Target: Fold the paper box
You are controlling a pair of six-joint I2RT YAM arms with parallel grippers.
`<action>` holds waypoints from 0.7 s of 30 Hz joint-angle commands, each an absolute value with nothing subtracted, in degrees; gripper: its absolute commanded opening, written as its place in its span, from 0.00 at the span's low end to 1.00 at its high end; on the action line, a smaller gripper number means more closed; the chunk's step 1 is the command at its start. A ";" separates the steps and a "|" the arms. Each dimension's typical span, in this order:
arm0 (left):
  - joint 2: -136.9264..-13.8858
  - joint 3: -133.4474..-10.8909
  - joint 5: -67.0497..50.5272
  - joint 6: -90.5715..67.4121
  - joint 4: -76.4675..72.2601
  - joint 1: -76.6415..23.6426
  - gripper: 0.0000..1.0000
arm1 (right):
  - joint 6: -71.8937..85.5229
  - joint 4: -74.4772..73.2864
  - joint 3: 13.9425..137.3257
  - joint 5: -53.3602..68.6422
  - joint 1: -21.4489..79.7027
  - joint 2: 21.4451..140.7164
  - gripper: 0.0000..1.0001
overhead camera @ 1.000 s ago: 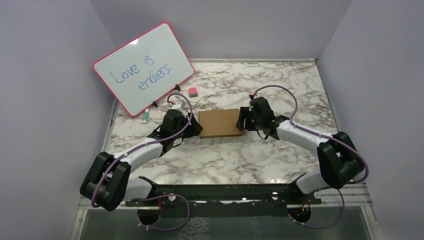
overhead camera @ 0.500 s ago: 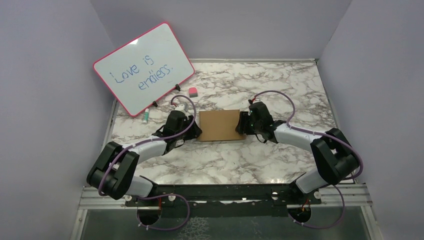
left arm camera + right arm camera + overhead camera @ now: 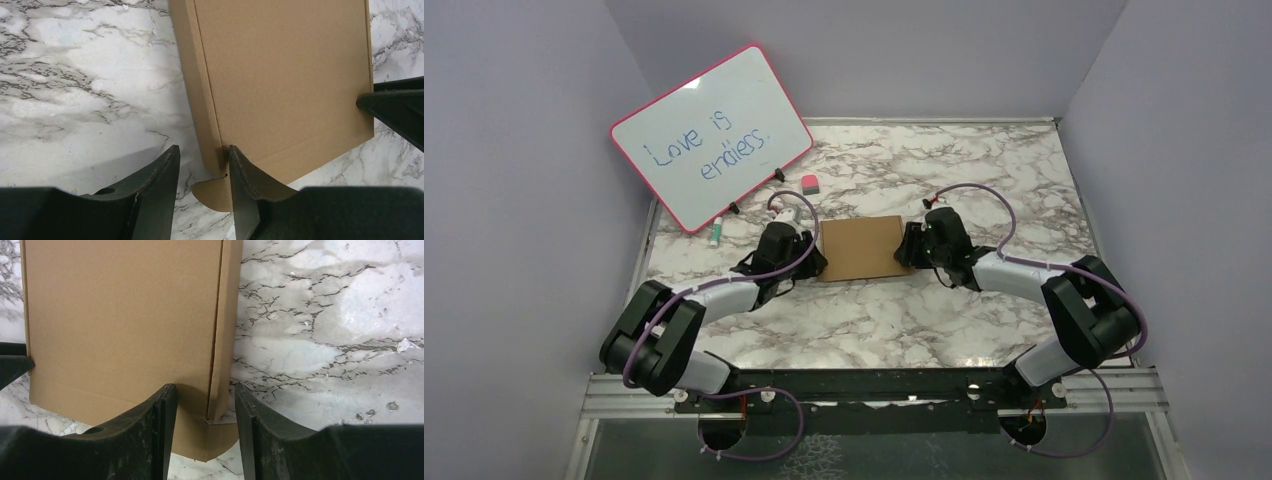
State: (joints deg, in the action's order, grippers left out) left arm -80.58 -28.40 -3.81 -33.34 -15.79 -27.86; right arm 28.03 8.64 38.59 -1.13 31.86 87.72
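Although the plain brown cardboard paper box [image 3: 861, 248] carried no print and no label, the rectangular whiteboard [image 3: 711, 137] with a pink rim, standing tilted at the rear left, showed the words "Love is endless." in blue handwriting. Near its lower edge lay a small pink block eraser [image 3: 809, 183] and a small greenish marker [image 3: 716, 233], both on the glossy white table [image 3: 874, 320] with grey-brown marble veins. The paper box lay flat in the middle of this table, between the two arms, as a shallow rectangle with a matte, finely grained surface and sharp folded edges. The black left gripper [image 3: 202, 150] stood at its left end with the fingers [image 3: 155, 190] apart. One finger was outside over the marble and the other was over the top face and appeared to touch the edge, so the low side wall stood in the gap without being squeezed. The black right gripper [image 3: 205, 387] stood at the opposite end in the same way. Its fingers [image 3: 250, 430] were apart, one over the top face and one over the marble, with the side wall between them and free space on both sides. Beside each gripper a rounded tab [image 3: 215, 192] of cardboard came out flat onto the table. The fingers looked like dark, slightly rough plastic with curved inner faces.
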 commanded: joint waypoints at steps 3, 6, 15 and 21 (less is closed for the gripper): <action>-75.92 -26.02 -1.81 -32.04 -12.14 -28.01 0.41 | 28.35 7.88 36.11 3.32 31.96 86.67 0.48; -75.08 -25.78 -4.08 -33.28 -14.29 -27.86 0.41 | 28.66 8.96 35.50 3.44 31.98 85.91 0.45; -80.75 -23.67 -5.88 -35.06 -18.60 -27.82 0.40 | 28.48 12.27 31.95 4.83 32.04 89.10 0.37; -81.71 -22.54 -2.59 -33.97 -18.35 -27.81 0.35 | 28.40 11.84 31.72 5.04 32.19 89.72 0.34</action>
State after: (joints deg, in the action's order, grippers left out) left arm -79.64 -24.95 -4.49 -34.89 -20.73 -27.70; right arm 29.10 16.69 34.00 2.85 31.53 87.00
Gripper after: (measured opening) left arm 0.365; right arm 0.369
